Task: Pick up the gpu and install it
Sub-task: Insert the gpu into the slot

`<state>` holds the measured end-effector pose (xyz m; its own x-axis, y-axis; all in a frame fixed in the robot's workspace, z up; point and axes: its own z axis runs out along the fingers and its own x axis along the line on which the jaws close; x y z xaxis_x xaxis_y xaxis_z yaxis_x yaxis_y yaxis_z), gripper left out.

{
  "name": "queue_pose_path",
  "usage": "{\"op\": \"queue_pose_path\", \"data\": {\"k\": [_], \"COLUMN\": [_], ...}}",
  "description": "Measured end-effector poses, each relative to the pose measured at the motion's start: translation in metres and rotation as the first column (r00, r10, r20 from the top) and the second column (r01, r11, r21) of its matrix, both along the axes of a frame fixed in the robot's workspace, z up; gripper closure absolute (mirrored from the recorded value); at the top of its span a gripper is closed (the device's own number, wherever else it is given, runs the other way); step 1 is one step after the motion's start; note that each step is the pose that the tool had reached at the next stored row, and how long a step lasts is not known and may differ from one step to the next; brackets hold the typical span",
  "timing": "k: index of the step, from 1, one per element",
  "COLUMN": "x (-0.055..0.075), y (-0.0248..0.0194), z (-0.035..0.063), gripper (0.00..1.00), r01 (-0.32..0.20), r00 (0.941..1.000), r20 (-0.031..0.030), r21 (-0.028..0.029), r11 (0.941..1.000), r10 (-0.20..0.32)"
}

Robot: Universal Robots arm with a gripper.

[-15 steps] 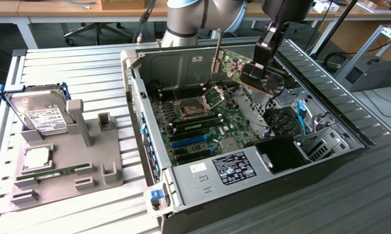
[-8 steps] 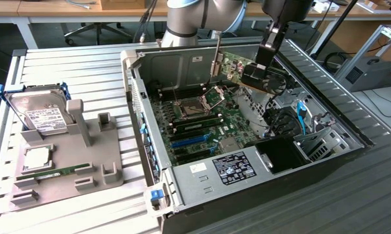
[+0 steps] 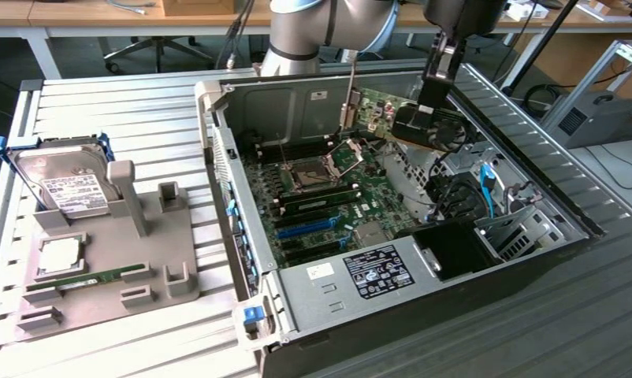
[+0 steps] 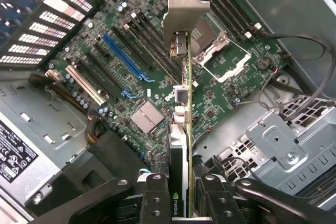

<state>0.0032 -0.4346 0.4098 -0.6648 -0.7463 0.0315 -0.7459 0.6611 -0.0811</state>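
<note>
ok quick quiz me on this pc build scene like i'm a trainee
1. True or false: the gripper is shut on the gpu.
2. Where is the gpu? A seated in a motherboard slot; B held over the open computer case; C lying on the table.
3. Fill in: the hard drive lies on the exterior view's ____ of the computer case.
Key: 1 true; 2 B; 3 left.
</note>
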Motion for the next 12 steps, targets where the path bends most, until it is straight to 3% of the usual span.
{"op": "queue_pose_path", "data": {"k": [12], "x": [0.0], "y": [0.0004], "z": [0.0], "gripper": [0.73], "r01": [-0.118], "r00": [0.993], "r20": [-0.0013], "r21": [-0.0216], "r11": [0.9928], "r10": [0.118]}}
